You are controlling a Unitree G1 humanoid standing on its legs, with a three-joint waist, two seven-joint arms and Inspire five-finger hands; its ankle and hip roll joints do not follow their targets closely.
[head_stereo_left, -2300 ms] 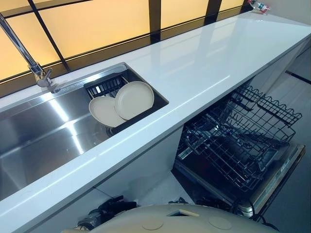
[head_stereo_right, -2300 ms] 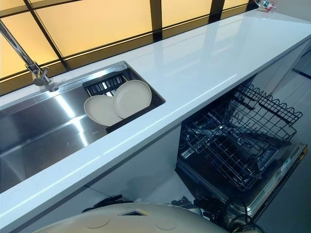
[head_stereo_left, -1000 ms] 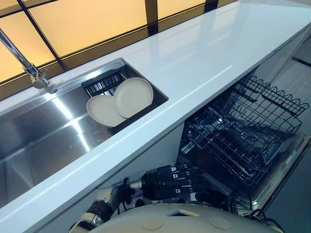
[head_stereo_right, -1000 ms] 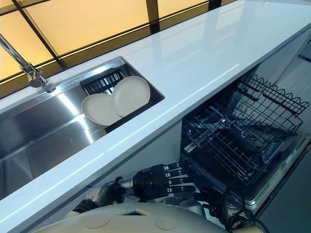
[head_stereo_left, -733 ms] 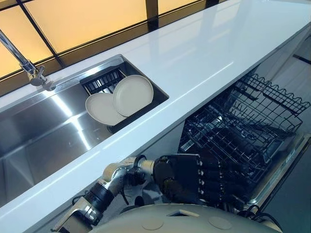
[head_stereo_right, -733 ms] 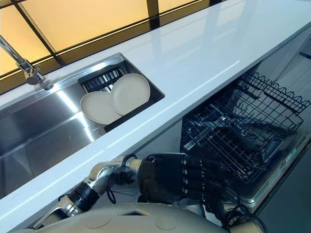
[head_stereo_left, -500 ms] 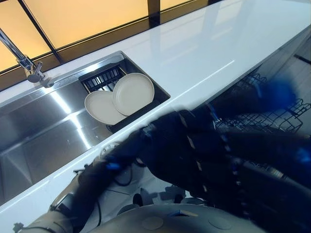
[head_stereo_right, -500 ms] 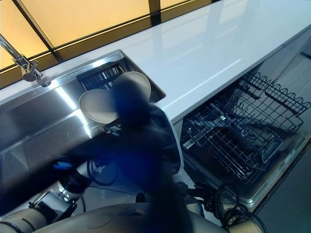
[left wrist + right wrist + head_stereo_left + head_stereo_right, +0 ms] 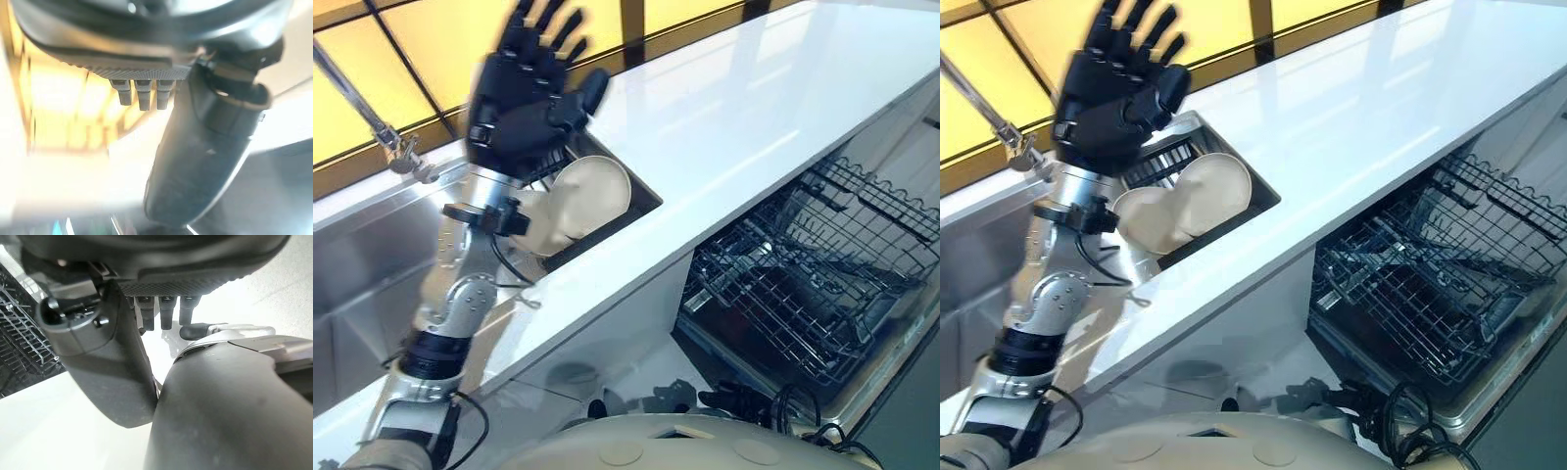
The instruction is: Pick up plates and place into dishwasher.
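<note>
- Amber window panes with dark bars run behind one long white counter.
- One steel sink is set into the counter, with one faucet leaning over its back edge.
- Two plates sit at the sink's right end, both pale and round and both tilted. The right plate overlaps the left plate.
- Both plates lean in one dark drain rack, whose slotted back shows just behind them.
- My left hand is up above the sink, over the drain rack and apart from the plates. Its back faces me, its fingers are straight and fanned wide, the thumb juts to the side, and it holds nothing.
- My left forearm crosses in front of the left plate and hides part of it.
- One dishwasher stands open under the counter on my right, its door folded down.
- Black wire basket is pulled out over the door. I cannot tell whether it is one basket or two, and I see no plate in it.
- My right hand hangs low near that wire basket. Its fingers look straight and relaxed, the thumb is apart from them, and nothing is in its grasp.
</note>
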